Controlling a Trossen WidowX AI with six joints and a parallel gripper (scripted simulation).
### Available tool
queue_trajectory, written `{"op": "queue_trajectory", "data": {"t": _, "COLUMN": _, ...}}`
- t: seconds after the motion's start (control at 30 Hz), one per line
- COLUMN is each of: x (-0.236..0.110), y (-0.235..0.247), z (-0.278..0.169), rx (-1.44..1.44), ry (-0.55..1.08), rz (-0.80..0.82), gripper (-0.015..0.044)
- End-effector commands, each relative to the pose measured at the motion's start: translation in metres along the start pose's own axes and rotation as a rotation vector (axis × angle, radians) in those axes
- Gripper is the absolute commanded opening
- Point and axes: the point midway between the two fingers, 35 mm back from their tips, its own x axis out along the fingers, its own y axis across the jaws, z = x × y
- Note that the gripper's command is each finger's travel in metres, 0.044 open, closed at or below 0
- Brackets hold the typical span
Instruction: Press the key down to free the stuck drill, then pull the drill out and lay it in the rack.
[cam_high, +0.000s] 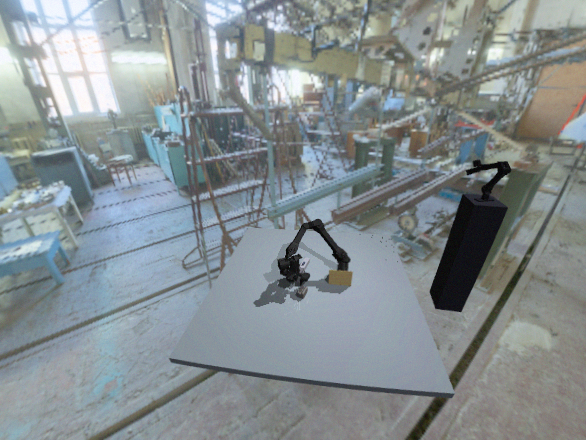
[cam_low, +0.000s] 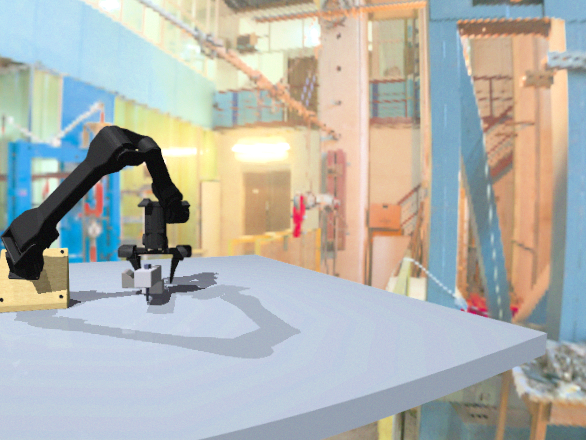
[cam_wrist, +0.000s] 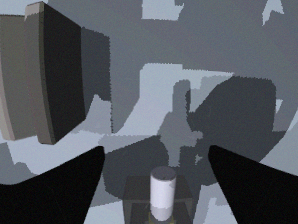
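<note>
My gripper (cam_low: 154, 276) (cam_wrist: 157, 152) is open and points straight down low over the table. In the wrist view a pale upright cylinder (cam_wrist: 163, 195), apparently the drill's shank, stands between and slightly below the two fingertips, with neither finger touching it. It rises from a shaded block (cam_wrist: 136, 192) at the bottom edge. In the exterior view a white block (cam_low: 145, 277) with a small grey block beside it is in front of the fingers. A grey two-walled piece (cam_wrist: 45, 75), apparently the rack, is at the wrist view's upper left. The drill's lower part is hidden.
The arm's tan base block (cam_high: 340, 277) (cam_low: 55, 280) is beside the fixture on the grey table (cam_high: 320, 345) (cam_low: 350, 370). A second small arm (cam_high: 495, 172) stands on a tall black pedestal (cam_high: 462, 255) off the table. Arm shadows cross the work area.
</note>
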Motion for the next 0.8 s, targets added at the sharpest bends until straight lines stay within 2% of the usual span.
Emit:
{"op": "queue_trajectory", "data": {"t": 0.0, "x": -0.0006, "y": 0.0001, "z": 0.0003, "rx": 0.0, "ry": 0.0, "rz": 0.0, "gripper": 0.0282}}
{"op": "queue_trajectory", "data": {"t": 0.33, "x": -0.0006, "y": 0.0001, "z": 0.0003, "rx": 0.0, "ry": 0.0, "rz": 0.0, "gripper": 0.002}}
{"op": "queue_trajectory", "data": {"t": 0.43, "x": -0.0006, "y": 0.0001, "z": 0.0003, "rx": 0.0, "ry": 0.0, "rz": 0.0, "gripper": 0.0}}
{"op": "queue_trajectory", "data": {"t": 0.77, "x": 0.0001, "y": 0.0, "z": 0.0068, "rx": -0.002, "ry": 0.002, "rz": -0.005, "gripper": 0.0}}
